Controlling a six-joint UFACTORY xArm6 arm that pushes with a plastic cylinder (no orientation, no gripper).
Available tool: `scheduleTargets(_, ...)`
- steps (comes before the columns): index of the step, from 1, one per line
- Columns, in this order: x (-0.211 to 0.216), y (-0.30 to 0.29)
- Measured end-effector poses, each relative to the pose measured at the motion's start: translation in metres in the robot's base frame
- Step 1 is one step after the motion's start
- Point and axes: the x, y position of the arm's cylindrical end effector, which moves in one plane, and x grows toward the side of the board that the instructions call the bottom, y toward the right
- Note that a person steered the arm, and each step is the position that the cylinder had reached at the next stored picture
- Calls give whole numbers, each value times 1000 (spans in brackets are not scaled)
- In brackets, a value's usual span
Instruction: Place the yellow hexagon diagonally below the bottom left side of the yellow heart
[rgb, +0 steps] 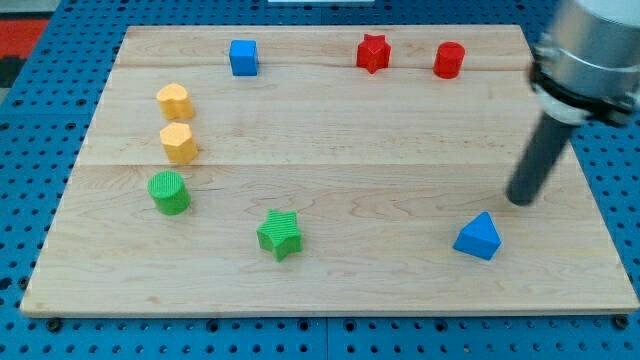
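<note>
Wooden board (330, 280) on blue pegboard. Yellow heart (174, 101) at upper left of frame; yellow hexagon (179, 142) directly beneath it, just beside — not diagonal. Green cylinder (169, 192) below these; green star (280, 234) lower centre. Blue cube (243, 57), red star (373, 53), red cylinder (449, 60) along top. Blue triangle (478, 237) lower right. My tip (518, 200) — a bare rod holding nothing — stands just above-right of the triangle, well apart from both yellows
</note>
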Motion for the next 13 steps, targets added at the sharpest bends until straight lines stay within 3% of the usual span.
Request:
scheduleTargets(1, 30, -32)
scheduleTargets(3, 32, -133)
scheduleTargets(5, 6, -19)
scheduleTargets(8, 8, 7)
scheduleTargets(9, -29, 30)
scheduleTargets(10, -80, -32)
scheduleTargets(11, -116, -132)
scheduleTargets(12, -137, -231)
scheduleTargets(13, -135, -287)
